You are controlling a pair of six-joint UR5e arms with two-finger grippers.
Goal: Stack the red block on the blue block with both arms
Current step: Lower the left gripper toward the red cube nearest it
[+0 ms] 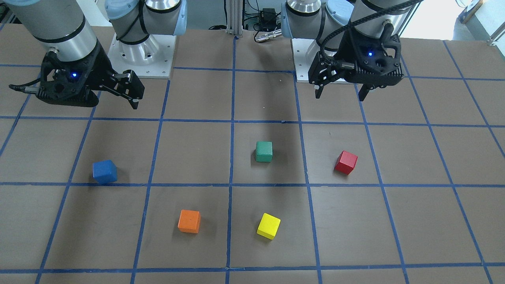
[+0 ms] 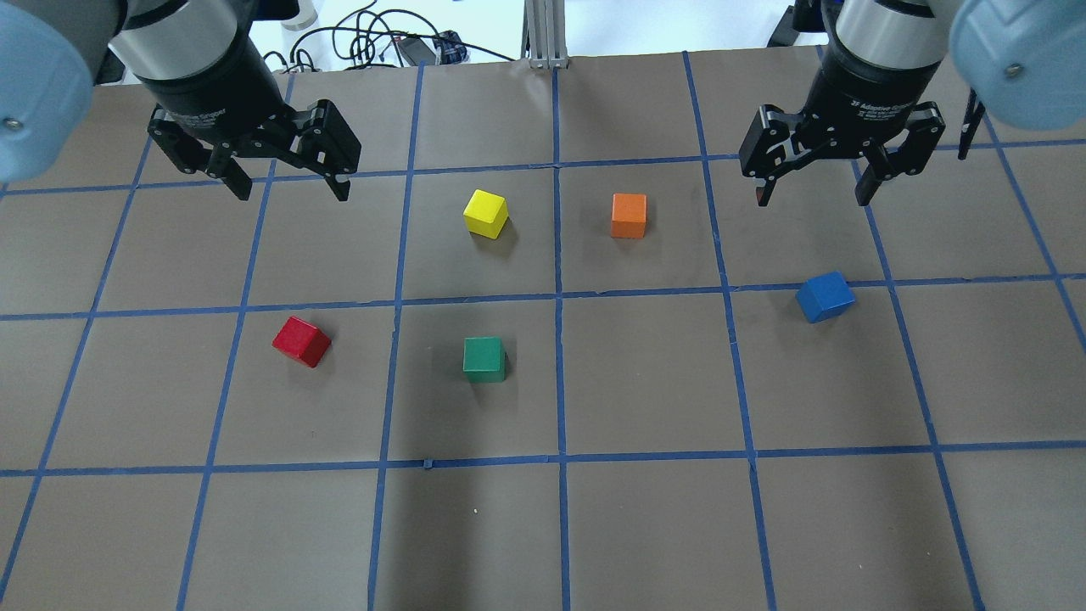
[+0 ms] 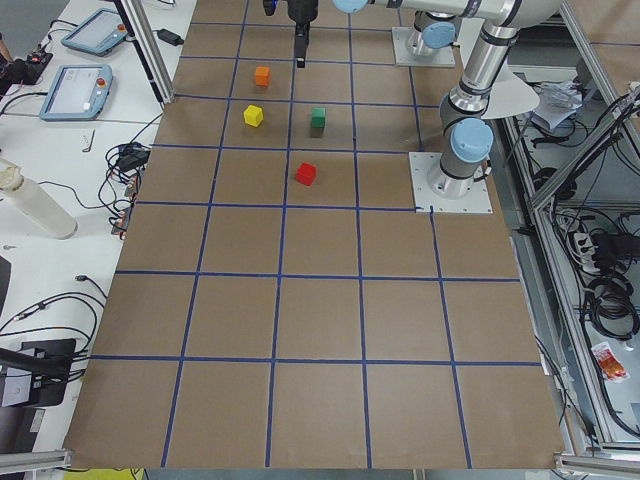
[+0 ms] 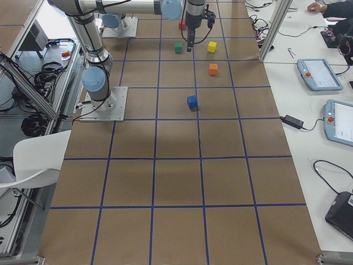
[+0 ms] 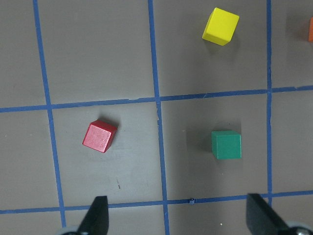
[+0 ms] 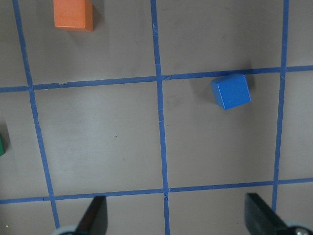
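**Both grippers open and empty; red and blue blocks well apart**

The left gripper (image 2: pixel 293 191) hangs above the table (image 2: pixel 645 526) on the robot's left half, jaws spread wide with nothing between them; its fingertips (image 5: pixel 98 215) frame bare brown surface in the left wrist view. The right gripper (image 2: pixel 812 197) hangs above the right half, likewise spread and holding nothing.

The red block (image 2: pixel 301 341) rests on the table's left half, about midway between the robot's edge and the operators' edge; it sits inside a square of the blue tape lines (image 2: pixel 560 297), turned askew to them, with no gripper touching it. The blue block (image 2: pixel 825 297) rests on the right half, well apart from the red one; it is also askew and lies just beside a tape line on the side toward the robot's edge.

The green block (image 2: pixel 484 359) stands between the two, nearer the red block. The yellow block (image 2: pixel 486 213) and the orange block (image 2: pixel 629 215) lie closer to the operators' edge, on either side of the centre tape line; every block stands alone.
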